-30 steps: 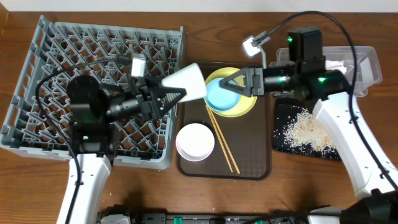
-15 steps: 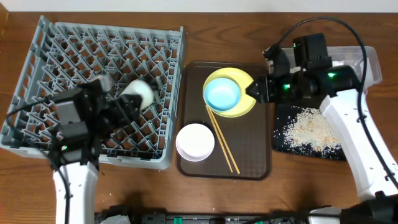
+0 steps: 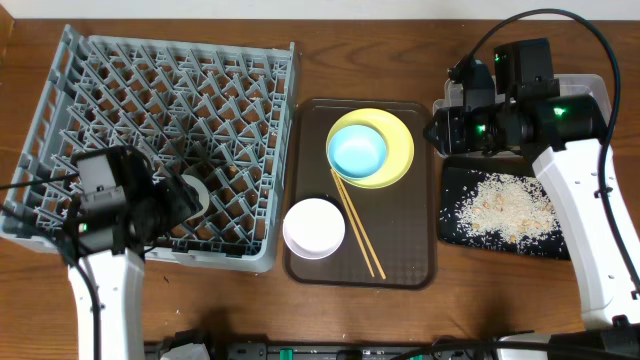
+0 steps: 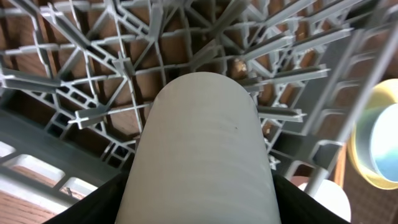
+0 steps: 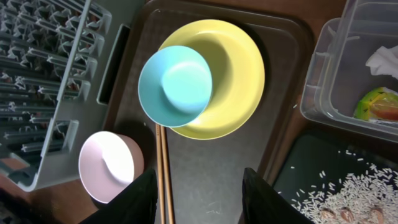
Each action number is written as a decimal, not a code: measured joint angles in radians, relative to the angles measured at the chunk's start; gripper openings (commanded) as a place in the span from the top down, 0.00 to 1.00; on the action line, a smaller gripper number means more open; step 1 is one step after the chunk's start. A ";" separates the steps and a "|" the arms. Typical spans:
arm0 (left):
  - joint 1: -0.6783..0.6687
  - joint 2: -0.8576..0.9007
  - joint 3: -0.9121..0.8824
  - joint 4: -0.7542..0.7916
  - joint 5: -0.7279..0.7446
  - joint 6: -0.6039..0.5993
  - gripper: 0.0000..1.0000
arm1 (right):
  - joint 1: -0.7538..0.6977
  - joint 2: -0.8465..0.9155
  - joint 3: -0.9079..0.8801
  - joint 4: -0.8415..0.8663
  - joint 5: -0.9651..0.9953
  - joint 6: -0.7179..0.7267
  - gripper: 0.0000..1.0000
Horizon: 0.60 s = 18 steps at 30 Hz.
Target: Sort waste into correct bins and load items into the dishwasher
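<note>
My left gripper point(image 3: 178, 198) is shut on the small white cup point(image 3: 196, 192), held low over the front part of the grey dish rack point(image 3: 120, 90). In the left wrist view the cup point(image 4: 202, 149) fills the middle between my fingers, with rack pegs point(image 4: 93, 81) beyond. My right gripper point(image 3: 438, 130) is open and empty by the brown tray's right edge; in its wrist view the gripper point(image 5: 202, 199) hovers above the tray. The blue bowl point(image 5: 175, 86) sits on the yellow plate point(image 5: 236, 74). The pink bowl point(image 5: 111, 165) and chopsticks point(image 5: 163, 180) lie beside them.
The clear tub point(image 5: 329, 74) holds the white napkin point(image 5: 382, 61) and green-yellow packet point(image 5: 379, 106). The black tray point(image 3: 455, 220) holds rice crumbs point(image 3: 495, 205). The brown serving tray point(image 3: 400, 260) lies between rack and bins.
My left arm swung left and down with the cup, from the serving tray's edge into the rack's front area. My right gripper drew back right, off the plate.
</note>
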 measured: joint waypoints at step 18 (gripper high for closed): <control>0.000 0.228 0.001 0.076 -0.083 0.010 0.09 | 0.000 0.000 0.000 -0.027 0.009 -0.008 0.17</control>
